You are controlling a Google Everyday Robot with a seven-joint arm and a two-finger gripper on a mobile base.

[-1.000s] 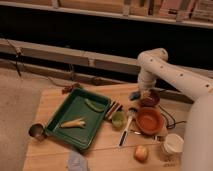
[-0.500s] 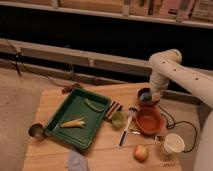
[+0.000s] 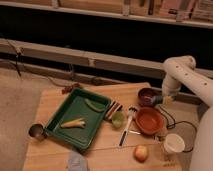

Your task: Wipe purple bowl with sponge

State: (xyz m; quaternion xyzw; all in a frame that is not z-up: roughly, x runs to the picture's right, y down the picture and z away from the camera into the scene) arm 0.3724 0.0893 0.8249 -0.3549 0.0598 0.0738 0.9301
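Observation:
The purple bowl [image 3: 147,96] is small and dark and stands upright on the wooden table [image 3: 55,102], at the back right. My gripper [image 3: 164,99] hangs from the white arm [image 3: 176,75] just to the right of the bowl, low at its rim. A small pale yellowish patch shows at the gripper's tip; I cannot tell whether it is the sponge. No sponge shows clearly anywhere else.
An orange bowl [image 3: 149,120] sits just in front of the purple bowl. A green tray [image 3: 59,116] holds a corn cob [image 3: 72,123] and a green vegetable [image 3: 93,105]. Also here are a green cup [image 3: 117,119], a white-headed brush [image 3: 127,126], an apple [image 3: 141,152], a white cup [image 3: 173,143], a metal cup [image 3: 36,131] and a grey cloth [image 3: 77,161].
The arm has swung to the right. The gripper has moved from over the purple bowl to its right side, so the bowl now shows almost whole.

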